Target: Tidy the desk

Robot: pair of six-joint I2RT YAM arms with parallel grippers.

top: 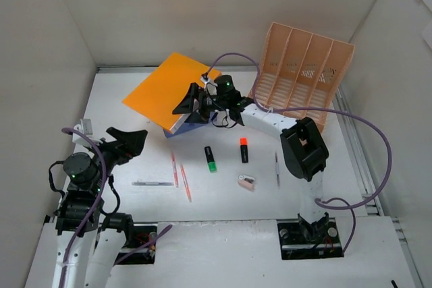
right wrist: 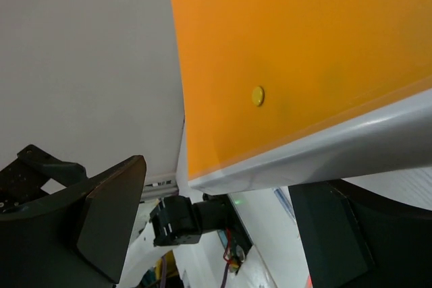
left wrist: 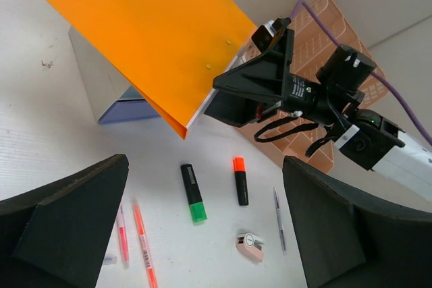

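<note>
my right claw [top: 194,104] is spread wide at the near corner of the orange folder [top: 165,89]. the folder's edge crosses just ahead of the fingers, and i can't tell whether they touch it. my left claw [top: 131,143] gapes wide too, with nothing in it. the desk [top: 223,200] lies beneath both claws. a green highlighter [top: 210,158] and an orange highlighter [top: 244,150] lie on it just nearer me than the right claw.

— How's the light?
— Bright, even, from overhead. Worktop [top: 223,200] reads flat white; a soft shadow sits under the folder [top: 169,89] just beside the right gripper [top: 196,104].
— Sharpness?
— Overhead view crisp. Up close, the left gripper [left wrist: 204,163] looms dark, slightly soft.
</note>
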